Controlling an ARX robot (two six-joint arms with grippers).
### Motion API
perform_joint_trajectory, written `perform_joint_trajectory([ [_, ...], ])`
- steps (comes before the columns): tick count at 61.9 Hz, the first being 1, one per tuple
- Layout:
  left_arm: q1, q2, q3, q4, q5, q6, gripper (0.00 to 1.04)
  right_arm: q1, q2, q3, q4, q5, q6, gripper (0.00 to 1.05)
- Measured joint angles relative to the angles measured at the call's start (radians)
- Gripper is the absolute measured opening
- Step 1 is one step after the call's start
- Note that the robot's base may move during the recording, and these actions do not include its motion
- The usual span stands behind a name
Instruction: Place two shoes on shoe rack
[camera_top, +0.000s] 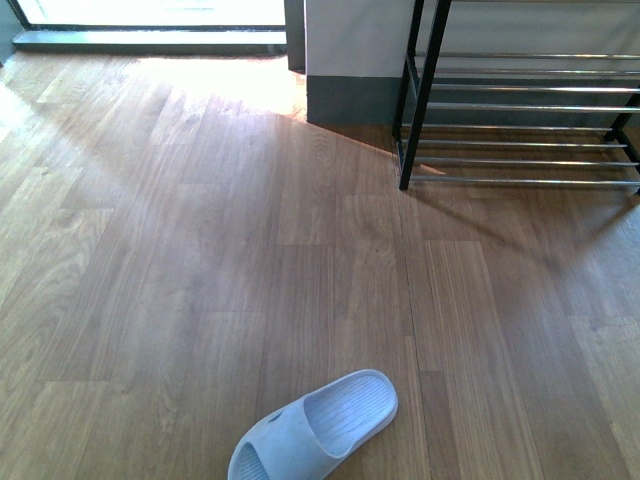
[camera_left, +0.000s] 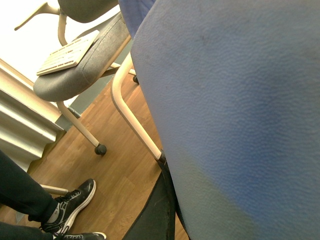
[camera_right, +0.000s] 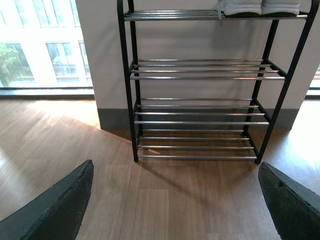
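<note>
1. Step in hand (judgement): pickup not yet begun. One pale blue slide sandal (camera_top: 315, 425) lies sole-down on the wooden floor (camera_top: 150, 250). It is well apart from the shoe rack (camera_top: 520, 110), out in front of it and past its left-hand frame as the front view shows it.
2. Rack, in the right wrist view: four tiers of chrome rods. White-soled shoes (camera_right: 260, 6) sit on the top tier, toward its right end. Nothing shows on the three lower tiers.
3. Right gripper (camera_right: 175, 170): jaws wide apart with nothing between them. It faces the rack front from over the floor.
4. Left gripper: cannot tell the state of the jaws. A blue pebbled surface (camera_left: 230, 115) close to the lens fills the left wrist view, and it is the upholstery of a chair.
5. Next move (judgement): bring an arm down to the sandal, close on its strap or side wall, lift it and carry it to a lower tier. Lay the sole across at least two rods, or it may tip through.
6. Room: the floor between sandal and rack is bare, so the path is open. Edges to clear are the rack's black side frame and the wall (camera_top: 350, 40) corner just beside it. Tier gaps look tight, so enter flat from the front.
</note>
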Motion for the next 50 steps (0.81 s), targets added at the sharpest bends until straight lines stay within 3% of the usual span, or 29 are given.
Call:
perform_joint_trajectory([
  [2, 0.0, 0.0, 0.0, 0.0, 0.0, 0.0, 0.02, 0.0, 0.0, 0.0, 0.0, 0.0, 0.0, 0.96],
  [7, 0.0, 0.0, 0.0, 0.0, 0.0, 0.0, 0.02, -0.03, 0.069, 0.006, 0.015, -0.186, -0.036, 0.96],
  [10, 0.0, 0.0, 0.0, 0.0, 0.0, 0.0, 0.02, 0.004, 0.204, 0.01, 0.097, -0.294, -0.085, 0.96],
  [12, 0.0, 0.0, 0.0, 0.0, 0.0, 0.0, 0.02, 0.047, 0.305, 0.015, 0.163, -0.309, -0.125, 0.96],
  [18, 0.0, 0.0, 0.0, 0.0, 0.0, 0.0, 0.02, 0.187, 0.595, 0.063, 0.367, -0.274, -0.209, 0.96],
  [22, 0.0, 0.0, 0.0, 0.0, -0.001, 0.0, 0.02, 0.328, 0.91, 0.153, 0.566, -0.235, -0.283, 0.96],
  [31, 0.0, 0.0, 0.0, 0.0, -0.001, 0.0, 0.02, 0.508, 1.444, 0.337, 0.767, -0.236, -0.426, 0.96],
  [42, 0.0, 0.0, 0.0, 0.0, 0.0, 0.0, 0.02, 0.618, 2.076, 0.518, 0.886, -0.28, -0.529, 0.96],
  [50, 0.0, 0.0, 0.0, 0.0, 0.0, 0.001, 0.02, 0.658, 2.373, 0.634, 0.882, -0.301, -0.576, 0.96],
])
